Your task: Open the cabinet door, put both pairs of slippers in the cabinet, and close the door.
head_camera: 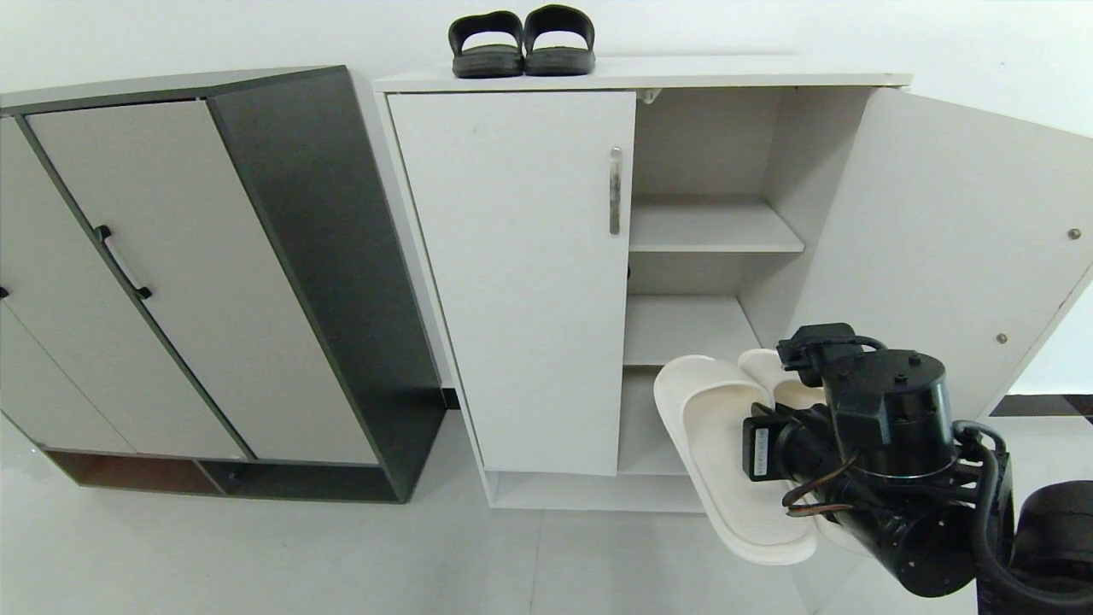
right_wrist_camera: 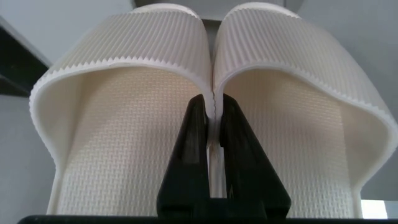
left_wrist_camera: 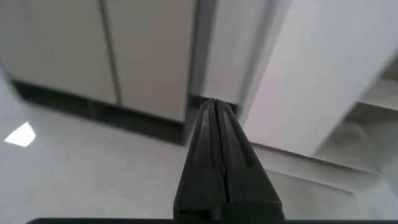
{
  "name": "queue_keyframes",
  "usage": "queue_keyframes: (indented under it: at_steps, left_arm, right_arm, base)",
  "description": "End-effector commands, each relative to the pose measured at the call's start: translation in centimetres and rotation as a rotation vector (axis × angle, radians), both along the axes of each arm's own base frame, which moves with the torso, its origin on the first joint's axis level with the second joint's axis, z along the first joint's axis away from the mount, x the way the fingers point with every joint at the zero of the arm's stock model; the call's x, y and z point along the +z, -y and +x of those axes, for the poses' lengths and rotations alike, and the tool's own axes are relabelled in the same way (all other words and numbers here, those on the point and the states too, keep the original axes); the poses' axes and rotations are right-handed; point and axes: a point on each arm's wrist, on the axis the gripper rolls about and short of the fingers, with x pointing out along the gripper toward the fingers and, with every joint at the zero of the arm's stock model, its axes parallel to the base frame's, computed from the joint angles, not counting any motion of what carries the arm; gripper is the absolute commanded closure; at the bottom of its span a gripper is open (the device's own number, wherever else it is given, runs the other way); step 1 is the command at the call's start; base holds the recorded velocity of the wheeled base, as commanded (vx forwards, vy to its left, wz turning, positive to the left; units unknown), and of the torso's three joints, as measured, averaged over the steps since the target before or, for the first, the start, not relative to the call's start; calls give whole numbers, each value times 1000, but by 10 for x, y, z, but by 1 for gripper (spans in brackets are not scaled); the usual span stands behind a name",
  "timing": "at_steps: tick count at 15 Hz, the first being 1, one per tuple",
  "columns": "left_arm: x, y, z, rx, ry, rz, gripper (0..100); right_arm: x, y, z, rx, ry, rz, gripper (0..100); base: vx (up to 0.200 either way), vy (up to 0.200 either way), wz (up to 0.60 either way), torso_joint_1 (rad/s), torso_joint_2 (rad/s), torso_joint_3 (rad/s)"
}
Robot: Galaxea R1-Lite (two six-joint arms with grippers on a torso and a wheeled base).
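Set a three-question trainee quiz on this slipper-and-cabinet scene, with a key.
1. True or false: the black slippers lie inside the white cabinet.
2. The right gripper is shut on: A) the white slippers B) a door handle C) nothing.
3. Short answer: which side of the cabinet has the open door, the robot's left or right?
Key: 1 false, they sit on top; 2 A; 3 right.

White cabinet top [head_camera: 751,79], black slippers [head_camera: 522,47] on it
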Motion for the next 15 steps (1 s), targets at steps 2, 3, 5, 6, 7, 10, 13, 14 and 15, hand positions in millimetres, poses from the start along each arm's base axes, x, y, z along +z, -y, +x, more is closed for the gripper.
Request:
queue_keyframes:
  at_steps: [2,3,5,6,7,10,13,14,15]
  left_arm:
    - [-22,5,-7,-172,72,50,100]
    - [-22,5,-7,-181,70,75,100]
    - [-27,6,-7,-197,17,164,100]
    - [-27,6,-6,-220,19,168,100]
    - [-27,7,-6,-241,23,167,100]
    - [-27,7,-6,-237,25,129,100]
    - [-26,7,-7,-235,30,97,100]
    - [-26,7,-7,-235,30,97,100]
    - [-27,7,-7,-235,29,97,100]
  right_arm:
    - [-1,-1,0,4,0,1,100]
    - [-1,-2,-1,9,5,5,100]
    - [-6,-7,-1,20,1,1,100]
    - [-8,-9,-2,28,3,1,100]
    - [-8,-10,-1,25,13,7,100]
    - [-6,-15,-4,45,27,8,100]
    - [-3,-25,-2,28,62,23,100]
    - [-3,-25,-2,28,62,23,100]
    - [-7,-34,2,26,79,30,100]
  base:
    - [0,0,0,0,0,0]
    - [0,0,0,0,0,0]
    - [0,0,0,0,0,0]
    - [0,0,0,0,0,0]
    - [0,0,0,0,0,0]
    - [0,0,0,0,0,0]
    - [0,0,0,0,0,0]
    - [0,0,0,0,0,0]
    - [0,0,0,0,0,0]
